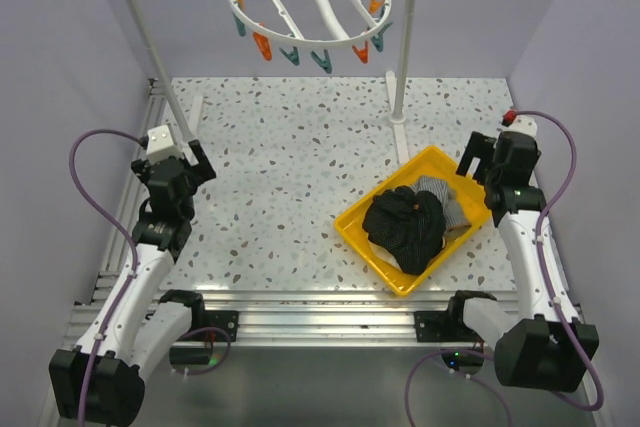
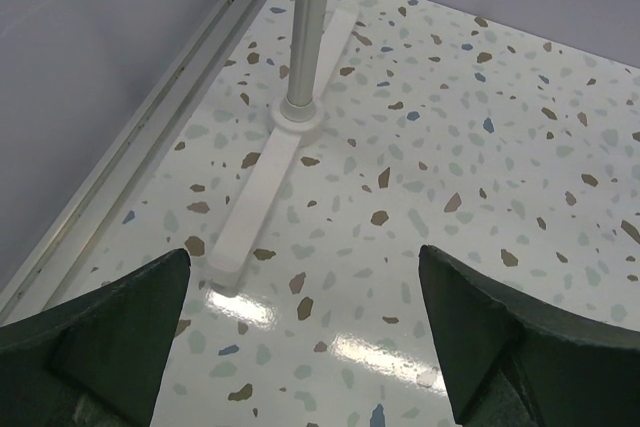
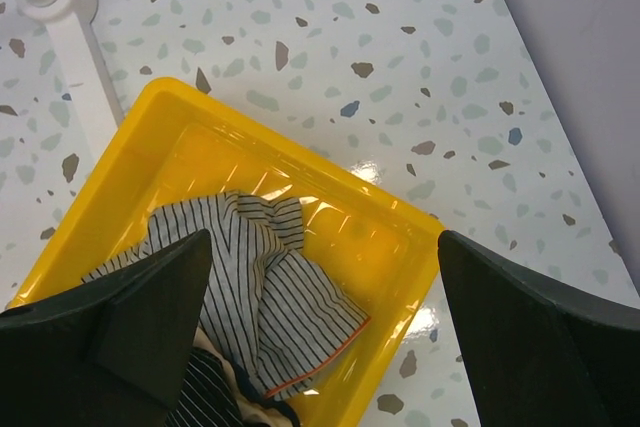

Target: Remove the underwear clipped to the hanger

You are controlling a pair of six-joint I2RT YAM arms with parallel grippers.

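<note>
Underwear (image 1: 405,227) is seen piled in the yellow bin (image 1: 352,219) on the table (image 1: 280,147) (black pieces on top, a striped one (image 3: 270,277) beside them), and nothing is clipped to the hanger (image 1: 325,7), whose pegs (image 1: 262,45) hang bare. The task is therefore judged complete, with no garment to be unclipped. The left gripper (image 2: 303,257) and the right gripper (image 3: 325,237) are held wide open and empty, the right one above the bin.

Speckled terrazzo tabletop (image 1: 290,157), white with brown, grey, blue flecks. Plain pale lavender walls left (image 1: 60,47), back (image 1: 200,17), right (image 1: 590,37). Two white upright poles (image 1: 150,47) (image 1: 406,37) stand on tabletop, left one tilted, each on flat white foot (image 2: 270,177). Aluminium rails (image 1: 300,312) along near edge and left side. Overhead light glare (image 2: 240,307) on glossy top.
</note>
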